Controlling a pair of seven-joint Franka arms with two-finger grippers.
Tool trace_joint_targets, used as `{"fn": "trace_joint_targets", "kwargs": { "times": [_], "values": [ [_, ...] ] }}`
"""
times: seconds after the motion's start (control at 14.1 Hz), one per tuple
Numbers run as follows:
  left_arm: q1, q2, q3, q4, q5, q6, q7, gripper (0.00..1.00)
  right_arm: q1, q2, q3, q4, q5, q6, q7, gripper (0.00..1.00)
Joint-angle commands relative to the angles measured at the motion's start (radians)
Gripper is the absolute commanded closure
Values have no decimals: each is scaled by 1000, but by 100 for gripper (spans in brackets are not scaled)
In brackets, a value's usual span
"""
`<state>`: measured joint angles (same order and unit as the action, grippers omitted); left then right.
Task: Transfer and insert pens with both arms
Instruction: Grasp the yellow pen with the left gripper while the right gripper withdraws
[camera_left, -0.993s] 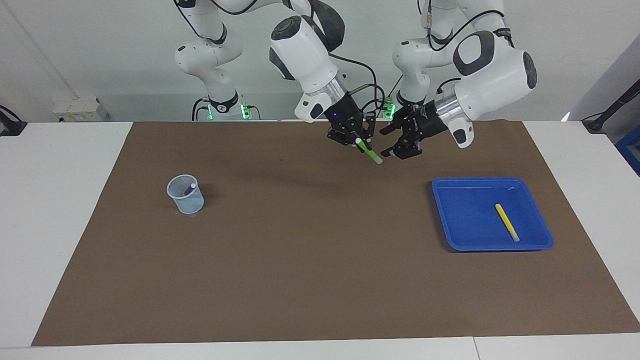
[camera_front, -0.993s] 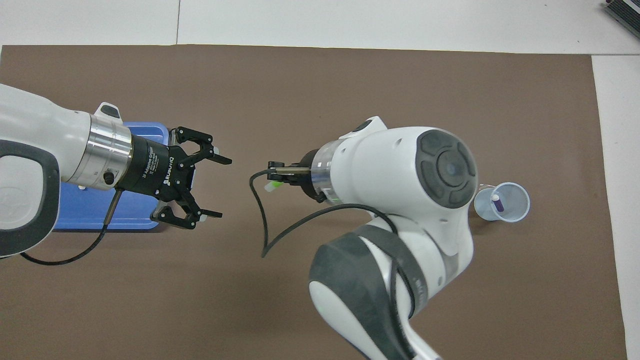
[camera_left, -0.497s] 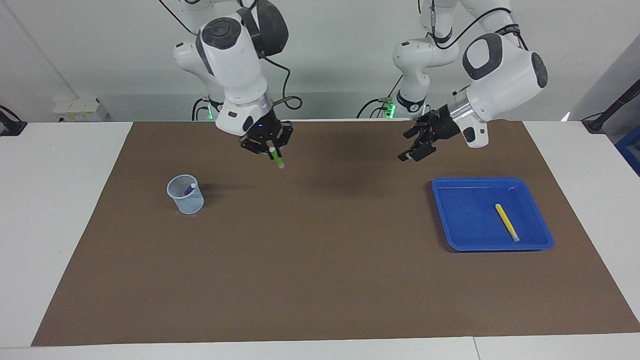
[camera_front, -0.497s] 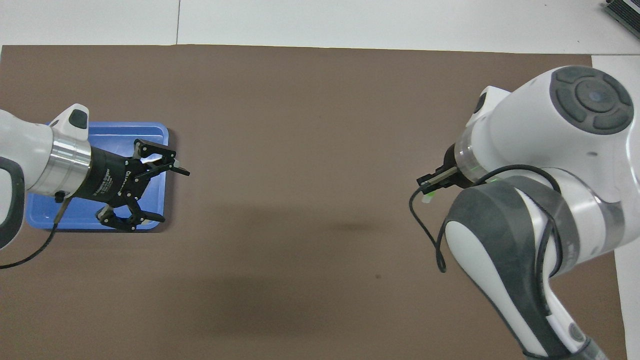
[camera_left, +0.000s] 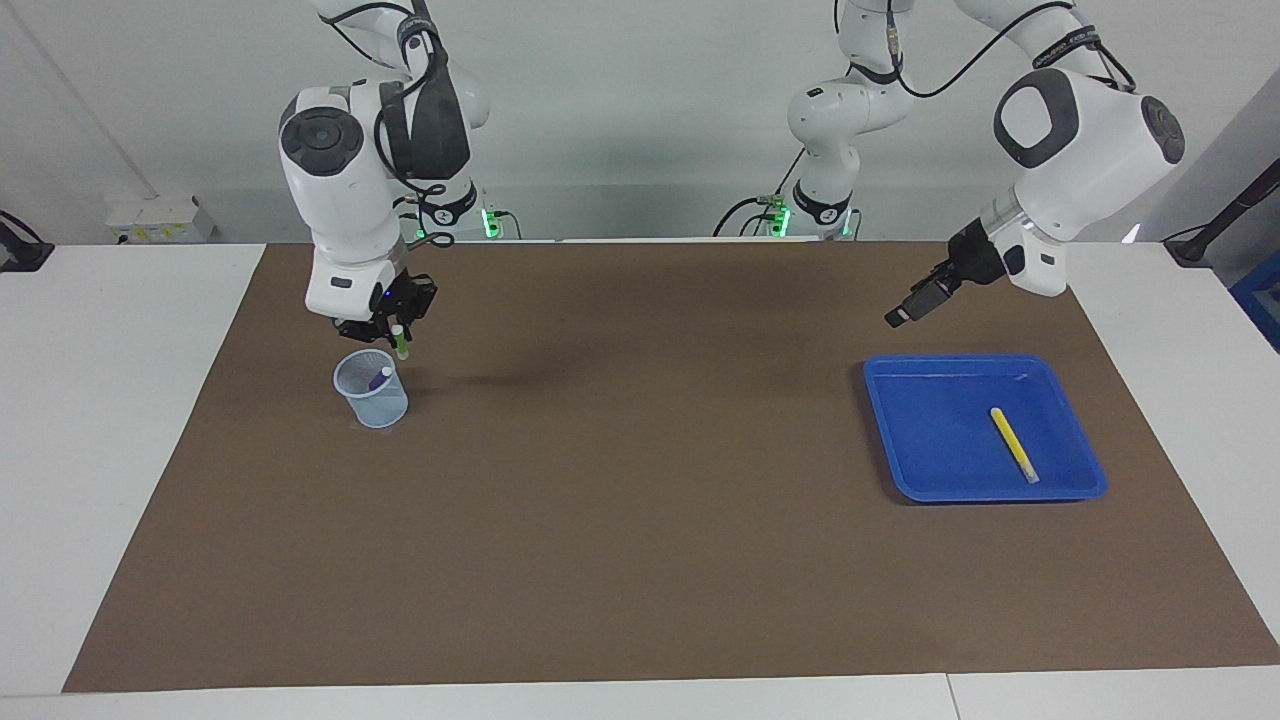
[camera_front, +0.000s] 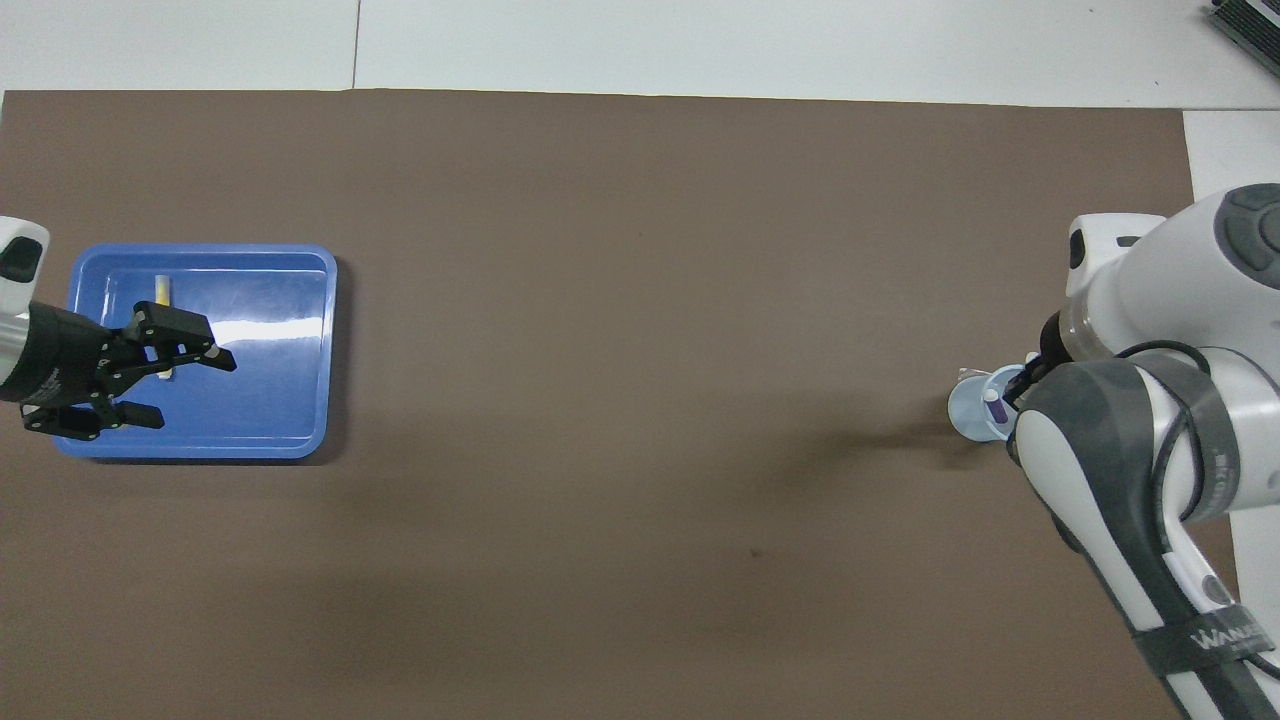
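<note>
right tool (camera_left: 398, 335): clamped on the green pen (camera_left: 401, 345), hanging just over the cup (camera_left: 371, 389)

key bit: pen points nearly straight down, pale tip low, right at the cup's rim on the robots' side, so I'd guess a small nudge then a drop

cup: purple pen (camera_left: 380, 377) already inside

left tool (camera_front: 180, 375): jaws wide, holding nothing, up over the blue tray (camera_left: 1085, 470)

yellow pen (camera_left: 1014, 445): flat in the tray, lying slantwise, clearly the left arm's to grab

surface: brown mat (camera_left: 640, 560)
</note>
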<state>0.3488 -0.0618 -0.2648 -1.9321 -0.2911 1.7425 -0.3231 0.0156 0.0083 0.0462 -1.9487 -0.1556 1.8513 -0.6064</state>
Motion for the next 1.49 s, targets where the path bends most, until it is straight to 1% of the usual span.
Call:
{"fn": "trace_joint_targets", "kwargs": {
  "times": [0.0,0.14,0.21,0.28,0.35,0.5,0.57,0.78,0.92,1.13,1.28,1.42],
  "values": [
    [39,-4,-10,-33,93,98,169,3,-36,-36,15,-70,-32,57,-64,91],
    [47,19,-8,-41,157,164,225,5,-49,-36,15,-134,-32,132,-62,91],
    [67,29,-8,-48,176,199,255,9,-63,-39,15,-169,-30,178,-65,89],
    [79,40,-8,-56,181,234,307,9,-72,-39,17,-174,-30,183,-67,78],
    [94,57,-8,-60,182,268,358,10,-71,-39,17,-174,-32,183,-65,54],
    [121,105,-8,-79,205,369,436,12,-66,-39,18,-171,-27,183,-59,16],
    [133,131,-8,-80,225,412,461,13,-65,-37,18,-165,-22,181,-56,0],
    [144,210,-8,-76,250,512,495,14,-60,-37,24,-145,-7,177,-55,0],
    [144,266,-8,-71,250,575,515,15,-59,-37,27,-127,80,178,-52,0],
    [144,341,-8,-48,250,644,547,16,-59,-34,46,-124,218,192,14,0],
    [142,387,-8,-25,251,676,555,17,-59,-30,66,-110,251,195,65,0],
    [142,407,-8,-22,279,699,555,18,-59,-27,84,-105,280,197,120,0]
  ]
}}
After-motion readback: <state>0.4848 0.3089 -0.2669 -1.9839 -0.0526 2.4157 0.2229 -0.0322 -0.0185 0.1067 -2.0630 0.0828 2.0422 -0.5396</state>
